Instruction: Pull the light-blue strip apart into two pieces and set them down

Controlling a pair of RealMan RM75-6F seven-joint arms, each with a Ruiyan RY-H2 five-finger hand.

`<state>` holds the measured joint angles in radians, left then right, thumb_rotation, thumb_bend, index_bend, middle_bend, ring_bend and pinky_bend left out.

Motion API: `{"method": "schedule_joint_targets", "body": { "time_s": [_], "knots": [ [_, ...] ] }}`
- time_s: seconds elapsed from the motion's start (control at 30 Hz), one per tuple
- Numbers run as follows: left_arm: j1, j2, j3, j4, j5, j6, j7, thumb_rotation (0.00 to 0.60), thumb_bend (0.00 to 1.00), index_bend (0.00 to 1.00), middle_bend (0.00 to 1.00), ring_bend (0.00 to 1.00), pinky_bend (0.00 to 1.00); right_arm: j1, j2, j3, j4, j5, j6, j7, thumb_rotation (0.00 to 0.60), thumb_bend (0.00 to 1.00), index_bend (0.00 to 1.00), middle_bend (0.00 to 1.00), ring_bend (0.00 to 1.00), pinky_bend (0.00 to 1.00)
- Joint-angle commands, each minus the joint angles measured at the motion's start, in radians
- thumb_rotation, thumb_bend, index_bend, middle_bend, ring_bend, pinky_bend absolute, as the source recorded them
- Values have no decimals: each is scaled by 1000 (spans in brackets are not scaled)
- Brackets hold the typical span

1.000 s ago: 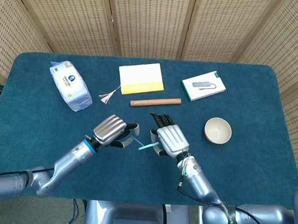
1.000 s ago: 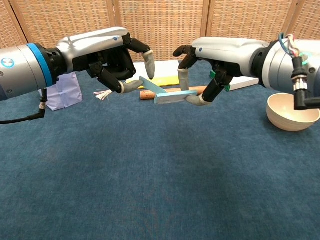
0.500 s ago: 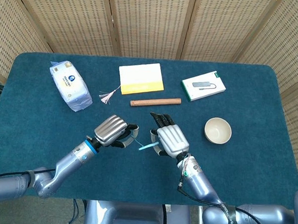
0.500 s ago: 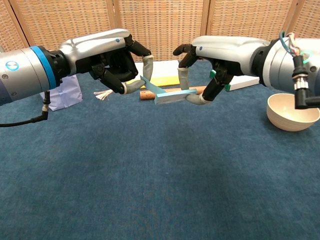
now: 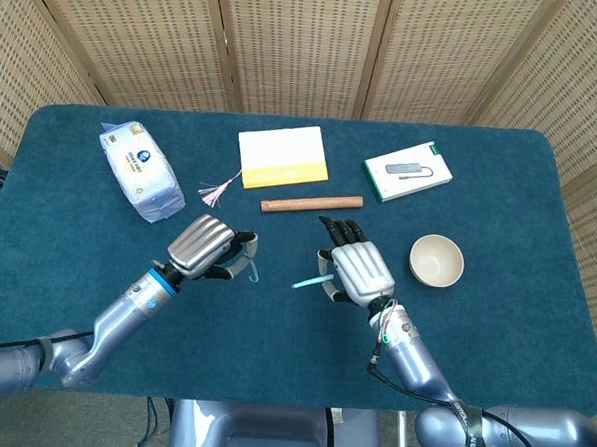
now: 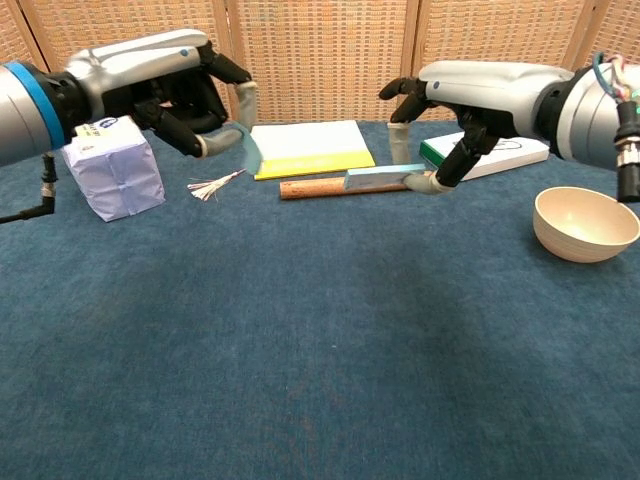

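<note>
Woven cane screens back a table [image 5: 493, 324] covered in dark teal cloth.

Both arms run off the left and right edges of the head view, and in the chest view they are cut off at the left and right frame edges. From above, the backs of the hands hide the fingertips, so only slivers of light-blue show there; the chest view shows the grips plainly.

The strip is in two pieces, both held above the cloth. The left hand [image 5: 205, 247] at centre-left pinches the left piece [image 6: 249, 150] between thumb and a finger, and it curls down from the fingertips. The right hand [image 5: 361, 272] at centre-right pinches the right piece [image 6: 382, 176], which sticks out flat towards the left of the frame. The two pieces are well apart.

Only the head view shows the whole layout: tissue pack [image 5: 140, 170] upper left, tassel [image 5: 217, 191], yellow-and-white notepad [image 5: 283, 156], wooden rod [image 5: 312, 203], white box [image 5: 408, 170], and bowl [image 5: 436, 260] at right.
</note>
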<state>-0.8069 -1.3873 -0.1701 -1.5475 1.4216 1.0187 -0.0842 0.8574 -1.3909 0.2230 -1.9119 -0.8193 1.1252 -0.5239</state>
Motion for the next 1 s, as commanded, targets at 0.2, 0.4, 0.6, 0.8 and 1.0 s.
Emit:
{"method": "schedule_joint_targets", "body": {
  "time_s": [0.2, 0.4, 0.6, 0.8, 1.0],
  "knots": [
    [105, 152, 33, 101, 1, 66, -121, 600, 561, 840, 935, 953, 986, -22, 32, -7, 61, -9, -33, 55, 600, 595, 623, 0, 0, 0],
    [155, 179, 71, 212, 34, 99, -175, 600, 28, 300, 344, 473, 774, -26, 6, -19, 120, -15, -29, 51, 600, 202, 254, 0, 0, 0],
    [186, 216, 83, 222, 23, 101, -155, 600, 0, 7, 0, 42, 361, -36, -10, -9, 136, 1, 11, 37, 600, 0, 0, 0, 0, 0],
    [234, 268, 85, 187, 11, 141, -152, 600, 0, 0, 0, 0, 230, -82, 37, -25, 110, -119, 61, 80, 600, 0, 0, 0, 0, 0],
    [355, 307, 100, 149, 23, 309, -164, 600, 0, 0, 0, 0, 174, -218, 121, -116, 147, -404, 213, 229, 600, 0, 0, 0, 0, 0]
  ]
}}
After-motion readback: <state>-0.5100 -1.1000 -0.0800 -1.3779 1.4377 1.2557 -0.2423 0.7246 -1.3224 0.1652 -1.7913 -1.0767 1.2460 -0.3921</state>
